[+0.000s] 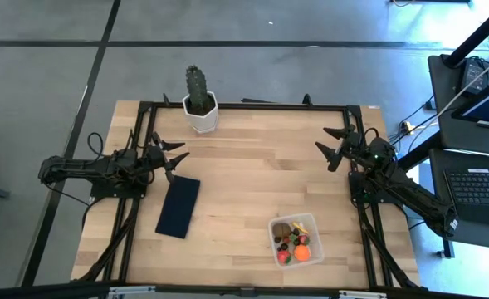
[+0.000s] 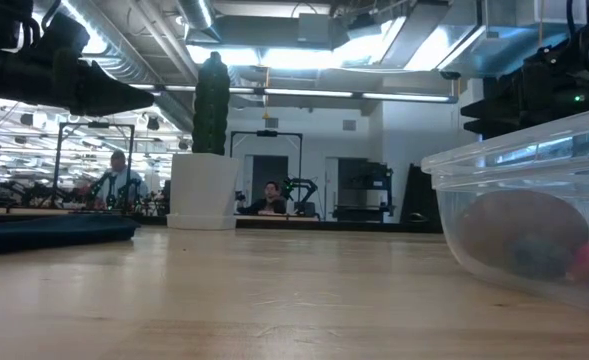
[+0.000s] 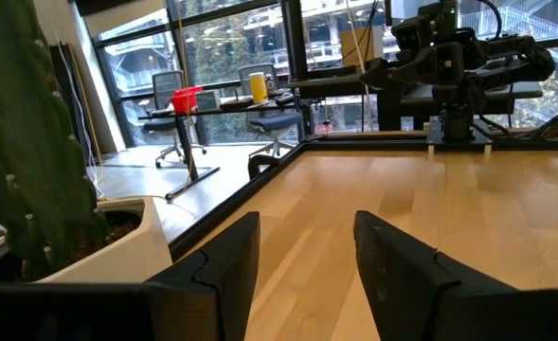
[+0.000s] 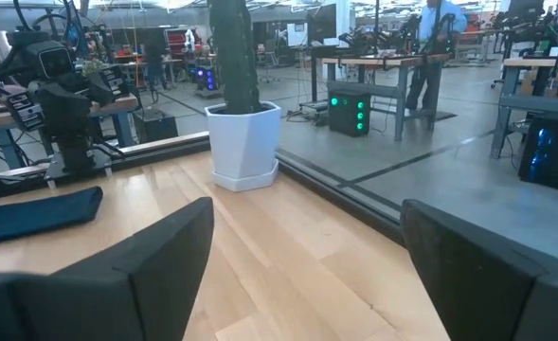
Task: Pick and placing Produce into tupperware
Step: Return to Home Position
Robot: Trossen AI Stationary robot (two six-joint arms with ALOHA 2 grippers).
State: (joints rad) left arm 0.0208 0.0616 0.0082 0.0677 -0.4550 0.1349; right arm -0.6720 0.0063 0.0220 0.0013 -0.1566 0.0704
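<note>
Clear, round-cornered tupperware (image 1: 271, 232) (produce (image 1: 295, 242) inside)

Robotics lab: exposed ceiling ducts (image 2: 196, 25), other arm rigs (image 2: 299, 190) in bkgd, laptop (image 1: 481, 187).

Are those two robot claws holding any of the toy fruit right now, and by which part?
Nothing is held. The left gripper and right gripper are both open and empty at the table's sides; the produce lies in the tupperware.
</note>
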